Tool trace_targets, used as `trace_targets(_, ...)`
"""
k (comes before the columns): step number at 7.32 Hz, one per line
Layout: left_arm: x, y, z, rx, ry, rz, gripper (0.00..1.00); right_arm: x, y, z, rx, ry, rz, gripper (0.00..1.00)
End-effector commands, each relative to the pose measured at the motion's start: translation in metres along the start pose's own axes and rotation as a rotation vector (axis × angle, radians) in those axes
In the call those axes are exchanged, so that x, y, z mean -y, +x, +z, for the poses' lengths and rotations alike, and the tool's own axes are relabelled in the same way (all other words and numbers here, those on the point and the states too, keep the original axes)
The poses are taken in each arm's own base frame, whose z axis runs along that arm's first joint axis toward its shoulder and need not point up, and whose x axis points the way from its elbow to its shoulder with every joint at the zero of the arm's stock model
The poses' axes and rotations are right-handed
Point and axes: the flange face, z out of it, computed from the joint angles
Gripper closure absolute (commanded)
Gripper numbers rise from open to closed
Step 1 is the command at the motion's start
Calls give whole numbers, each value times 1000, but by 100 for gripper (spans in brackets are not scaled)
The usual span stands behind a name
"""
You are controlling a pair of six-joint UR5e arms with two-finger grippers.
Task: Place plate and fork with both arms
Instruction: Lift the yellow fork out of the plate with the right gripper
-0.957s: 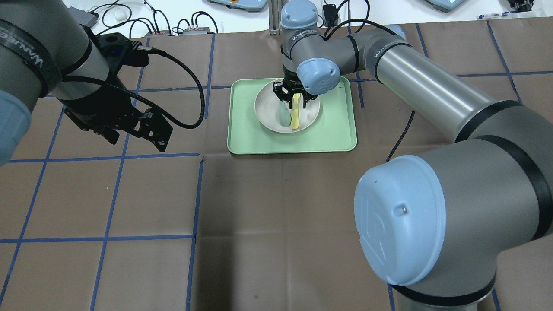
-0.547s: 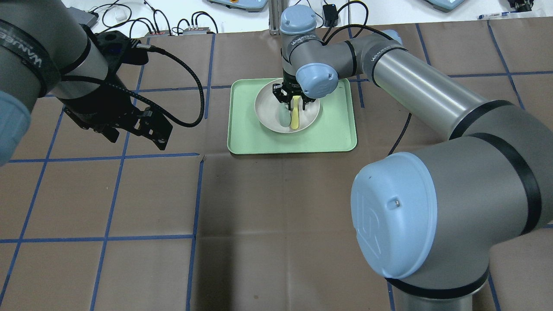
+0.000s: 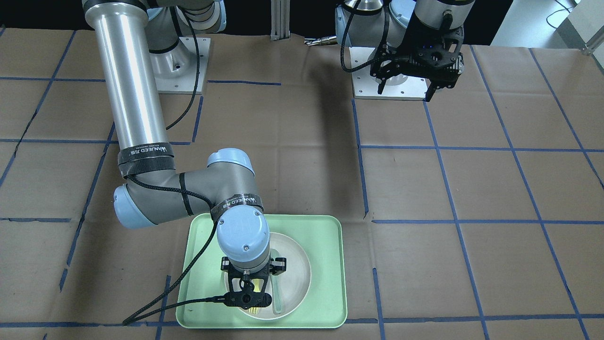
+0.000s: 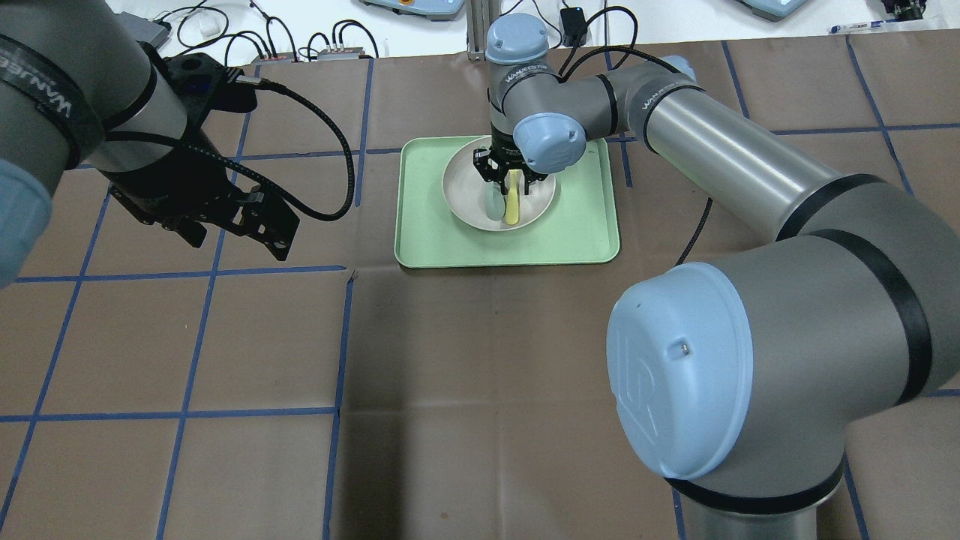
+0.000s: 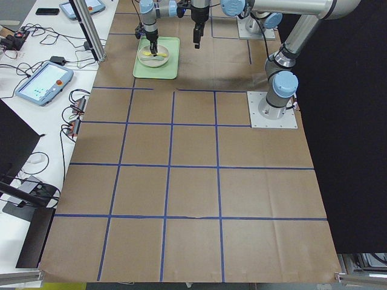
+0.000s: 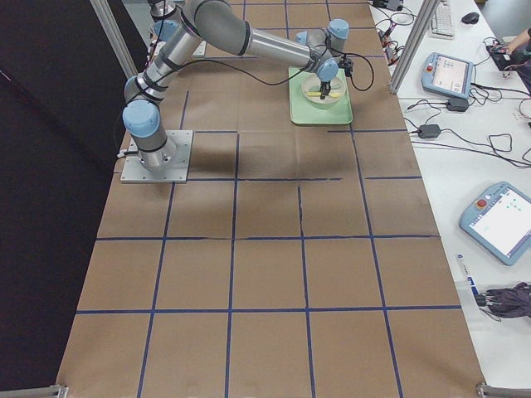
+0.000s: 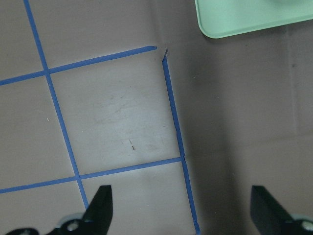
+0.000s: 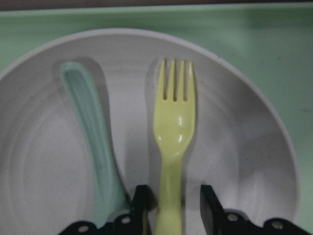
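The spoon [image 8: 90, 142] lies close beside the fork [image 8: 174, 122], crowding the right tool [image 8: 173, 192].

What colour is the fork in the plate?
The fork is pale yellow, clearest in the right wrist-mounted view.

We record one table [image 4: 480, 337], its top covered edge to edge in brown paper; blue tape lines [image 4: 187, 412] divide the paper into a grid of large squares; a seam in the paper runs across the middle. Lying directly on it: one rectangular mint-green tray [image 4: 577, 232] with rounded corners, on the far side from the robot; two square metal base plates, one [image 3: 181, 66] under the right arm [image 3: 127, 94], one [image 3: 387, 87] under the left arm [image 3: 434, 14].
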Motion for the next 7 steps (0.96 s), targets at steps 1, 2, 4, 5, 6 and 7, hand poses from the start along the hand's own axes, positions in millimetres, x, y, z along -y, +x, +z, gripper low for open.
trace_targets(1,0,0,1,0,-1,0,1,1,0,-1,1,2,-1,79)
trace_targets(2,0,0,0,0,0,0,0,1,1,-1,1,2,1,85)
trace_targets(4,0,0,1,0,-1,0,0,1,1,-1,1,2,1,94)
trace_targets(5,0,0,1,0,-1,0,0,2,0,-3,3,6,1,96)
trace_targets(6,0,0,0,-3,1,0,1,3,0,-8,8,14,0,97)
trace_targets(7,0,0,1,-3,-1,0,1,6,-2,-19,12,24,0,97)
